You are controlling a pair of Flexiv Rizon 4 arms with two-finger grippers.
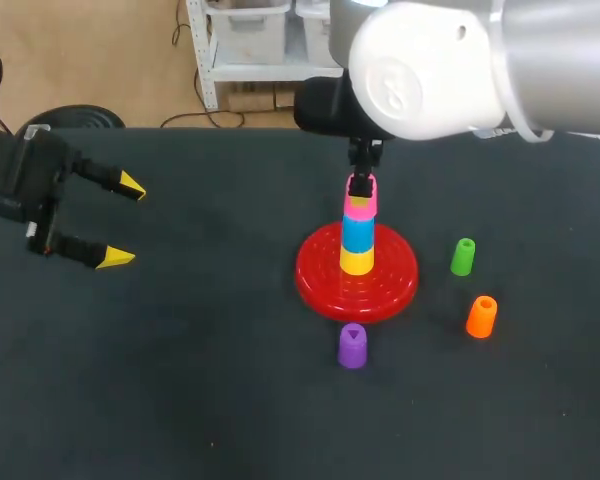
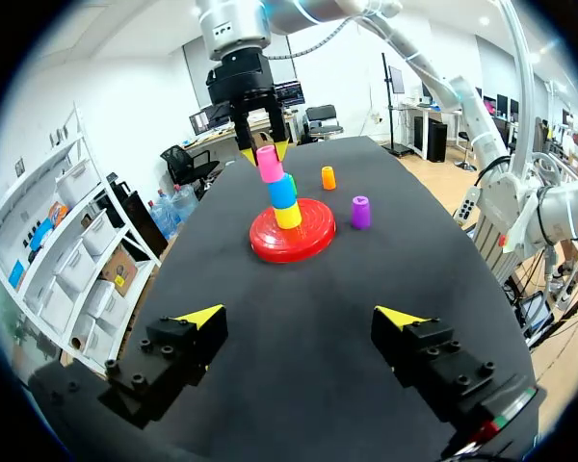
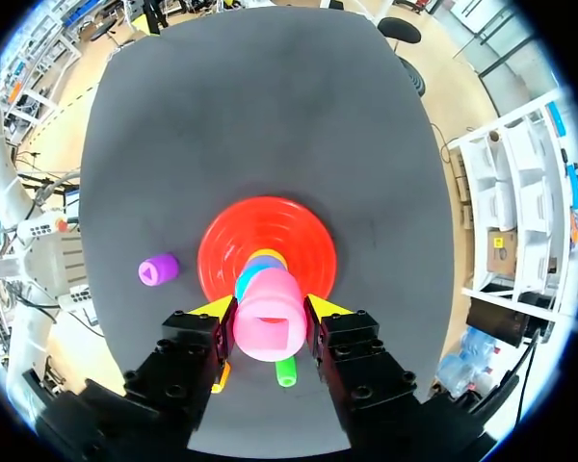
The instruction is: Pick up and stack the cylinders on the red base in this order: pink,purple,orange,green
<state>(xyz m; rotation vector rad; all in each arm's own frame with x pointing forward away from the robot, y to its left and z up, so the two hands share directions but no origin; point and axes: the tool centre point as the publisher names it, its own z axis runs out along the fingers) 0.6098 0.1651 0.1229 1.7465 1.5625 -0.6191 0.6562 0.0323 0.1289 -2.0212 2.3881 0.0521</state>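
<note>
- Right wrist view, nearest: the right gripper (image 3: 270, 310) is closed onto the pink cylinder (image 3: 268, 329), a short hollow plastic piece, with one yellow-tipped finger against each side.
- Directly beneath: the pink cylinder is seated on a blue cylinder (image 3: 244, 282), which sits on a yellow cylinder (image 3: 267, 258). The column stands upright at the centre of the red base (image 3: 308, 236), a round ribbed disc.
- Past the base: the purple cylinder (image 1: 352, 346) is found just beside the base rim on the black table (image 1: 180, 400). The orange cylinder (image 1: 481, 316) and the green cylinder (image 1: 463, 256) are set further out on the right arm's side. All three are loose and ungripped.
- Farthest: the left gripper (image 1: 125, 222) is held wide open with nothing between its fingers, well apart from the base.
- Progress (judged): pink is placed but not yet released, so the first of four placements is all but done. Purple, orange and green are left, in that order.
- Note: blue and yellow are not named in the task. The column is already three high, so careful alignment is expected to be needed for later pieces.
</note>
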